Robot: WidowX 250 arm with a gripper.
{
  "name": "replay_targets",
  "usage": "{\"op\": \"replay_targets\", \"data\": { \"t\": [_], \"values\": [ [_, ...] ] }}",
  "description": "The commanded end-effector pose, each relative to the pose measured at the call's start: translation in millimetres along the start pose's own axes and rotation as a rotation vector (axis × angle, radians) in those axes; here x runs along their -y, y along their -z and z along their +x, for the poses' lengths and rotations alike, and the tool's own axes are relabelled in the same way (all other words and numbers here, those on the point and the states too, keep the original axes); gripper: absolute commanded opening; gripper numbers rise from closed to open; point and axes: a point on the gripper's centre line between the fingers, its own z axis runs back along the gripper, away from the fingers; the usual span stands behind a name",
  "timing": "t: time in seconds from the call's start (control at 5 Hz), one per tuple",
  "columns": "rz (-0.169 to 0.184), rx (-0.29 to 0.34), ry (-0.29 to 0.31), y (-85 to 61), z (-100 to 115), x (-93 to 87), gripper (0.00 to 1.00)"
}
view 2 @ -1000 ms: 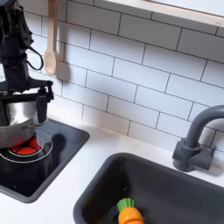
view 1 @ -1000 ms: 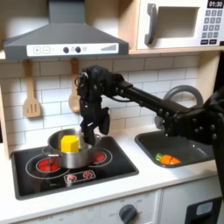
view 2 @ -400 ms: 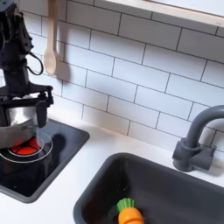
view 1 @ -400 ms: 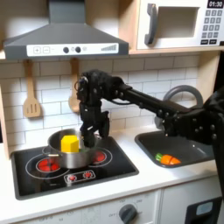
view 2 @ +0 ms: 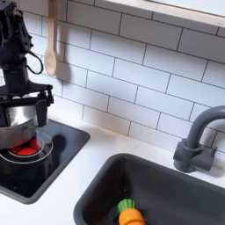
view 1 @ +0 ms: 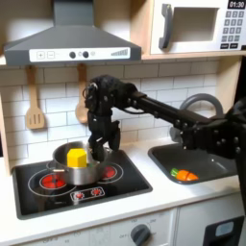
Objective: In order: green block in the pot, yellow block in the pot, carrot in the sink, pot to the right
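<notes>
- On the stovetop [view 1: 58, 197], near its back edge, the pot [view 1: 79, 167] stands on a red burner with the yellow block [view 1: 76, 156] poking above its rim; the green block cannot be made out.
- The gripper [view 1: 98, 147] hangs over the pot's rim on the first exterior view's right, fingers spread around the wall, holding nothing, probably set to grip the pot.
- In the second exterior view the carrot [view 2: 130, 214] lies in the sink [view 2: 97, 195], leafy end up, below the faucet [view 2: 199, 139].

yellow block [view 1: 76, 156] in pot [view 1: 79, 171], carrot [view 1: 183, 175] in sink [view 1: 213, 168]
</notes>
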Motion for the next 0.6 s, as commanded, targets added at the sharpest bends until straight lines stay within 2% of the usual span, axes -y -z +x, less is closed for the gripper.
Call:
{"op": "replay_targets", "data": {
  "t": [0.0,0.4],
  "values": [
    [0.0,0.0,-0.012,0.5,-1.2,0.3,0.0],
    [-0.001,-0.003,-0.009,-0.2,-1.2,0.5,0.0]
  ]
}}
